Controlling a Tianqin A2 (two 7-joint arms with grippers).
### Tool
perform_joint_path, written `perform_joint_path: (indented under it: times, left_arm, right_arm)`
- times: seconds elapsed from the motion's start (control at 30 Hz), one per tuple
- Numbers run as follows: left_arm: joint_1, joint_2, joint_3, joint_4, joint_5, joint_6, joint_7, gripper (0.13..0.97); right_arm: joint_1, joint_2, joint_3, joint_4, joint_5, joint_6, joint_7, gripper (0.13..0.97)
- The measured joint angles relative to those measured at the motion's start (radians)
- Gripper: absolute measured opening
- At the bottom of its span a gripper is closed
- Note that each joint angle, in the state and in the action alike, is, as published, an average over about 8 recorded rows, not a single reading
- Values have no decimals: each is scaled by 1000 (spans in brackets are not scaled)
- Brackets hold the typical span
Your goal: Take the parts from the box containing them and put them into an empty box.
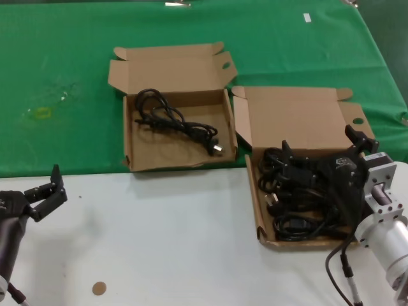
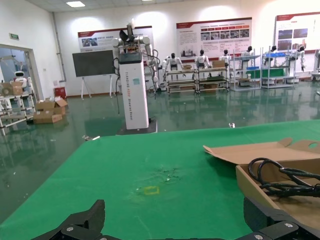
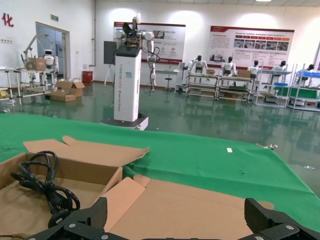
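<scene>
The longer cardboard box (image 1: 259, 213) lies at the right with several black coiled cords (image 1: 284, 191) in it. My right gripper (image 1: 323, 145) hovers just above those cords, open and empty; in the right wrist view (image 3: 178, 212) only that box's raised lid (image 3: 200, 205) shows between its fingers. The smaller squarish box (image 1: 127, 143) sits in the middle on the green cloth and holds one black cord (image 1: 175, 121), which also shows in the right wrist view (image 3: 42, 182) and the left wrist view (image 2: 285, 180). My left gripper (image 1: 48, 191) is open and empty at the near left over the white table.
A green cloth (image 1: 64, 76) covers the far half of the table; the near half is white (image 1: 166, 242). There is a yellow mark (image 1: 41, 113) on the cloth at the left. A small brown disc (image 1: 99, 288) lies near the front edge.
</scene>
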Motion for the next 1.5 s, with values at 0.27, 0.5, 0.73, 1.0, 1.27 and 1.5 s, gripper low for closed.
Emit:
perform_joint_path:
  times: [0.27, 0.5, 0.73, 1.0, 1.27, 1.5]
  left_arm:
    - [0, 0, 0, 0, 0, 0, 0, 965]
    - [0, 0, 0, 0, 0, 0, 0, 965]
    - [0, 0, 0, 0, 0, 0, 0, 965]
    - [0, 0, 0, 0, 0, 0, 0, 965]
    - [0, 0, 0, 0, 0, 0, 0, 965]
    - [0, 0, 0, 0, 0, 0, 0, 965]
  right_arm:
    - [0, 0, 0, 0, 0, 0, 0, 966]
    - [0, 0, 0, 0, 0, 0, 0, 966]
    - [0, 0, 0, 0, 0, 0, 0, 966]
    - [0, 0, 0, 0, 0, 0, 0, 966]
    - [0, 0, 0, 0, 0, 0, 0, 966]
    - [0, 0, 0, 0, 0, 0, 0, 966]
